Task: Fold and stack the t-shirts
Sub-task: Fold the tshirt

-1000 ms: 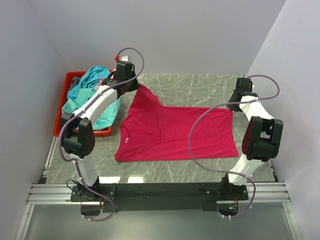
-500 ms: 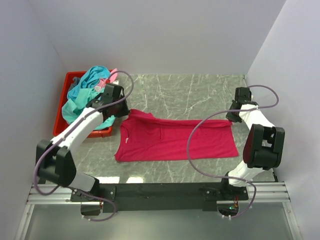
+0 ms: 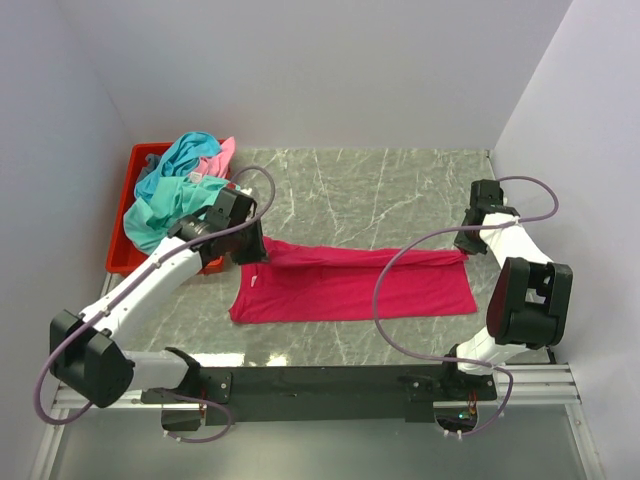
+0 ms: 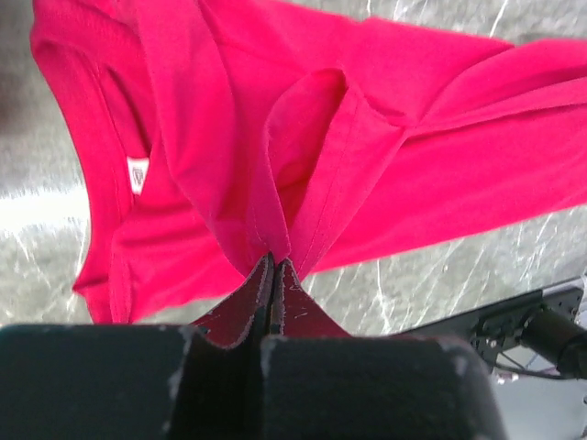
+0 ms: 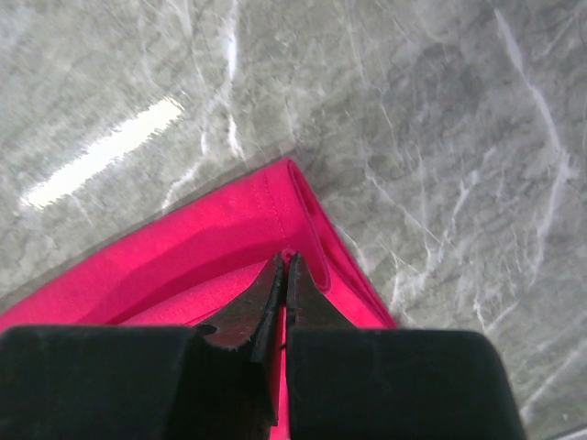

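The magenta-red t-shirt (image 3: 350, 290) lies mid-table (image 3: 400, 180), its far half doubled toward the near edge. The left gripper (image 4: 273, 264) is clamped on the sleeve end and the right gripper (image 5: 282, 259) on the hem corner. Lower both level, keeping the cloth taut. Beside the left arm, the red bin (image 3: 122, 240) holding the teal shirt (image 3: 165, 195) and pink shirt (image 3: 220, 155) limits elbow room.

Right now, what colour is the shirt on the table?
The shirt is plain magenta-red; left wrist view shows it best.
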